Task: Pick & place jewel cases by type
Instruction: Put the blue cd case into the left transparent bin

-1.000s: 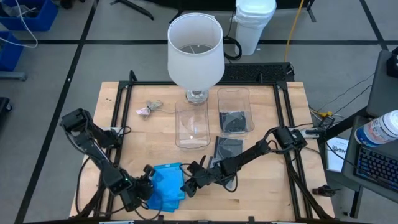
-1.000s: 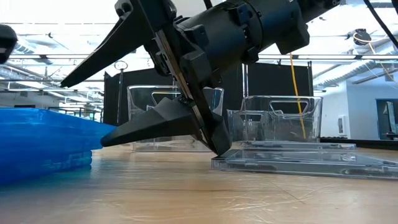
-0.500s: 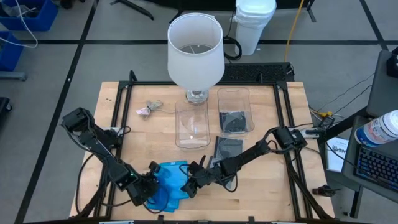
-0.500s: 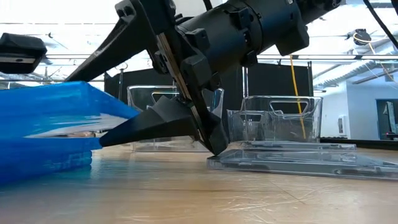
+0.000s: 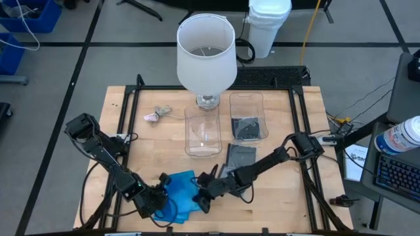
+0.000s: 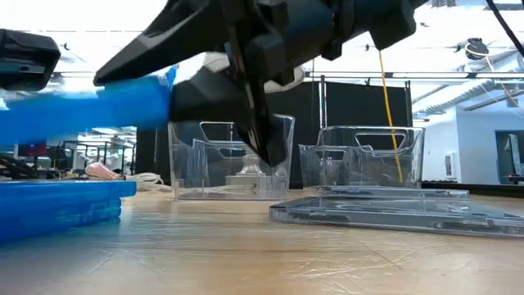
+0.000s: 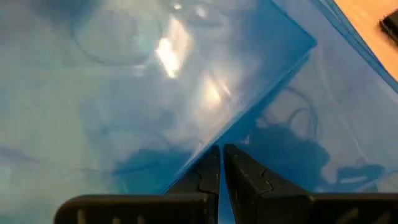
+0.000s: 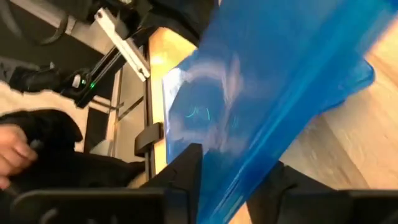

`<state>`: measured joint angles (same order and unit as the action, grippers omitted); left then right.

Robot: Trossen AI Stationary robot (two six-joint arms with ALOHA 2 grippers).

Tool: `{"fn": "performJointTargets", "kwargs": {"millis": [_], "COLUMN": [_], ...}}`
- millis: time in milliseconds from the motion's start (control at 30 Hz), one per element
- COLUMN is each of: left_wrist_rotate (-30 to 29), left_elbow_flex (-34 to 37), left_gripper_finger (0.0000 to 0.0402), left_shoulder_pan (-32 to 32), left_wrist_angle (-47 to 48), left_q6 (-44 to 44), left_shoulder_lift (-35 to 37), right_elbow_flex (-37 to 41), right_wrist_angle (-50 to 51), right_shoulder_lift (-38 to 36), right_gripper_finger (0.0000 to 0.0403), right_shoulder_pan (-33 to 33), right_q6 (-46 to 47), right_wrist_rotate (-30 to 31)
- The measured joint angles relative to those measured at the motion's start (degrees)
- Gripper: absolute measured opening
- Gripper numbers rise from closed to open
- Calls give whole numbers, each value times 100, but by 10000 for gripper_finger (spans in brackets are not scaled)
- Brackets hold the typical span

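Where a second ago my right gripper (image 6: 246, 106) stood wide at the grey jewel case (image 6: 393, 215), it now is closing on the top blue jewel case (image 5: 182, 185), lifted off the blue stack (image 6: 57, 209); left gripper (image 5: 156, 198), pinched shut, presses beneath it.

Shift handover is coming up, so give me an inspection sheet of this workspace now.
Surface: light wooden table inside a black frame.
Job's things: thin bright blue plastic jewel cases, one lifted off the stack; smoky grey jewel case flat on the wood; more dark cases in the right clear plastic tub.
Clutter: white lampshade lamp; small pinkish-grey lump; second clear tub, looks empty.
Claws: right claw closing on the lifted blue case; left claw shut, tips against the blue cases.
Cables: black leads along both arms.
Surroundings: white bin; a person's hand.
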<state>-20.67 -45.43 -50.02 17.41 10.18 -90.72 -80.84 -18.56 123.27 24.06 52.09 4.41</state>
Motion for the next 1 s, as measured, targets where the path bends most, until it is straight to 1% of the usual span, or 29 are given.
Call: {"fn": "performJointTargets", "kwargs": {"millis": [133, 233, 333, 433, 567, 700, 767, 833, 933, 1000], "left_wrist_rotate": [-36, -212, -477, -704, -1033, -1147, -1235, -1390, -1640, -1849], "left_elbow_flex": [-2, -4, -34, -207, -488, -693, -702, -692, -629, -544], "left_gripper_finger": [30, 30, 30, 30, 30, 30, 31, 30, 30, 31], "left_shoulder_pan": [-6, -78, -213, -454, -851, -1242, -1406, -1526, -1634, -1639], "left_wrist_angle": [-141, -142, -102, 91, 344, 668, 758, 750, 797, 791], "left_q6": [-2, -93, -257, -417, -387, -241, -21, 209, 418, 469], "left_shoulder_lift": [0, 18, 107, 282, 558, 818, 908, 944, 922, 918], "right_elbow_flex": [0, 1, 2, 4, -2, 0, 5, -9, -4, -1], "right_wrist_angle": [-33, -1, 89, 245, 410, 587, 936, 1109, 1496, 1723], "right_shoulder_lift": [-62, -129, -243, -390, -621, -884, -1119, -1366, -1764, -2052], "right_gripper_finger": [48, 34, 30, 33, 34, 26, 27, 31, 35, 30], "right_shoulder_pan": [47, 57, 72, 76, 109, 206, 277, 342, 469, 486], "right_q6": [-295, -487, -800, -1115, -1461, -1939, -2166, -2389, -2829, -3162], "right_wrist_rotate": [-1, -2, 0, 25, 41, 225, 452, 879, 2010, 2644]}}
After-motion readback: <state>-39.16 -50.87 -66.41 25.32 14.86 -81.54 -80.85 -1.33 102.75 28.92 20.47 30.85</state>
